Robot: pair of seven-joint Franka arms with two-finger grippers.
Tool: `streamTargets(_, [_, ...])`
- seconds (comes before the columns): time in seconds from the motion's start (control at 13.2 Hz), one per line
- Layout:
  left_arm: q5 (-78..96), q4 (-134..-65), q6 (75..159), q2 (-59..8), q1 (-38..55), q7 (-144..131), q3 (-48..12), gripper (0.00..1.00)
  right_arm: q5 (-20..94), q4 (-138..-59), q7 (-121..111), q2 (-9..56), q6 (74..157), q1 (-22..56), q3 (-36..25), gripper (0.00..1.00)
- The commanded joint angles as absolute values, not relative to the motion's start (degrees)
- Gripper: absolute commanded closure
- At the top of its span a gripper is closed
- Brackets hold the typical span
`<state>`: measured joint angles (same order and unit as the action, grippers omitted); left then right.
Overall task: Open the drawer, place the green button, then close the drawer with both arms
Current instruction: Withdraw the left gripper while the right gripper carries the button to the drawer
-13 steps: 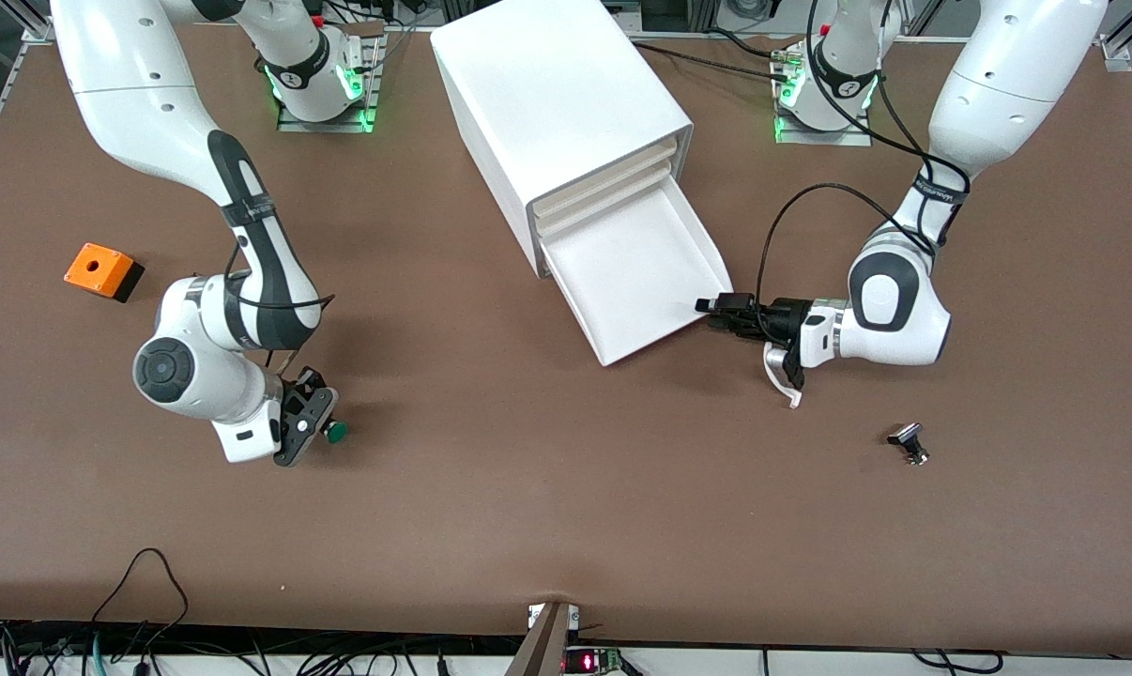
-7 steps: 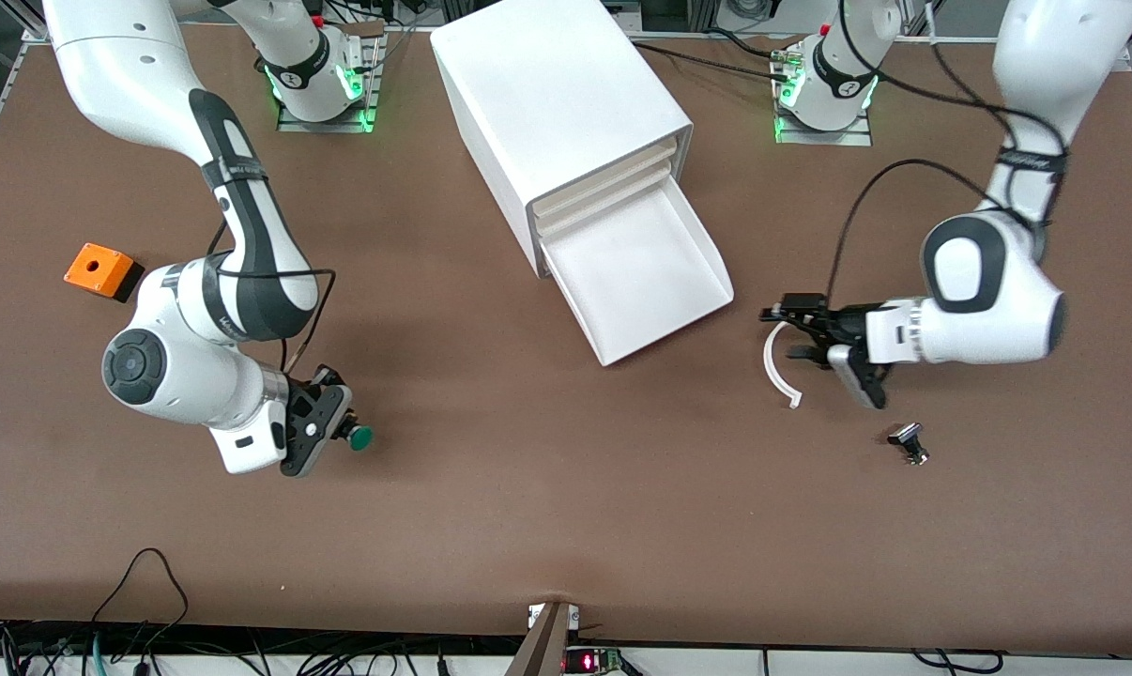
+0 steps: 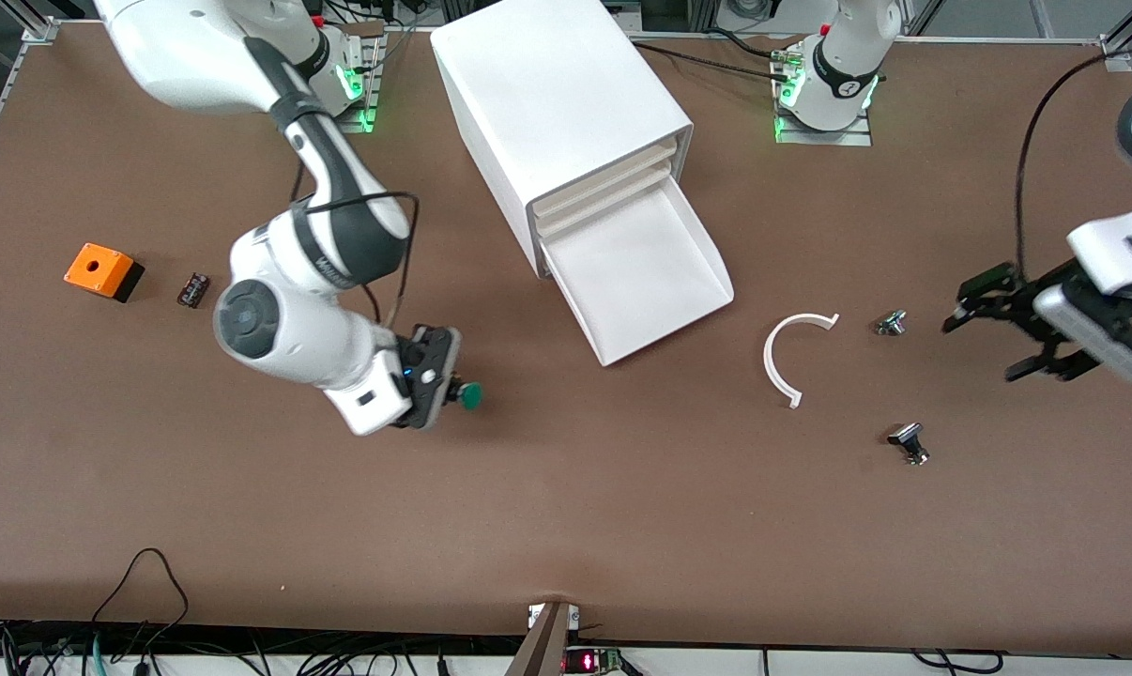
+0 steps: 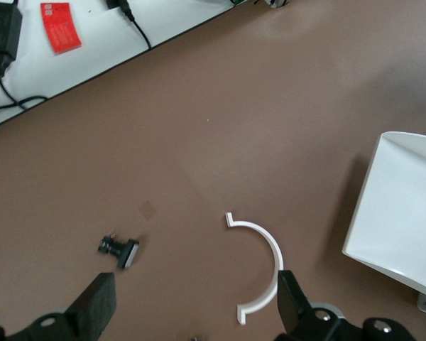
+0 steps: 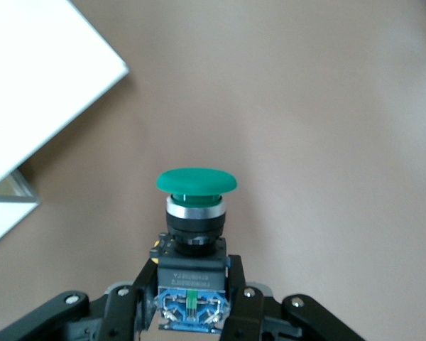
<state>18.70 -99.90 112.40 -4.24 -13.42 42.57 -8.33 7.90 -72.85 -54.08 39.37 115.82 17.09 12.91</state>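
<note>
An orange cube (image 3: 98, 268) sits at the right arm's end of the brown table (image 3: 566, 526), with a small dark part (image 3: 192, 289) beside it. Next comes the right gripper (image 3: 444, 383), raised over bare table between the cube and the cabinet, its fingers (image 5: 243, 312) clamped on the dark blocky body of the button (image 3: 466, 395). The button lies roughly level between the fingers, its long axis running from the body out to the round green cap (image 5: 196, 180), which points away from the wrist toward the left arm's end of the table. At the middle stands the white cabinet (image 3: 557, 103), its upper drawer (image 3: 636, 282) pulled out. A curved white strip (image 3: 785, 357) lies on the table beside the drawer, then two small black-and-silver knobs (image 3: 890, 323), well apart from each other. The left gripper (image 3: 993, 333) hangs over the table near the left arm's end, fingers spread wide and holding nothing.
</note>
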Motion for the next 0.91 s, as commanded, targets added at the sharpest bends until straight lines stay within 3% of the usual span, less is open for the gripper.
streamTargets(0.0, [11.64,-98.55,105.58,0.35,-13.01,29.84,-7.47,0.0,5.02,-72.16,-53.96,38.67,114.61,21.42,14.24,0.91])
streamTargets(0.23, [0.38,-92.91,96.18,0.26,-11.17,15.87,-9.05,0.0,0.89,-71.02,-53.96,38.58,114.52,28.28,14.06,0.91])
streamTargets(0.83, [-2.55,-91.24,92.37,-1.84,-10.55,-2.28,-9.84,0.0,-7.73,-71.01,-55.55,41.13,115.66,41.12,13.71,0.91])
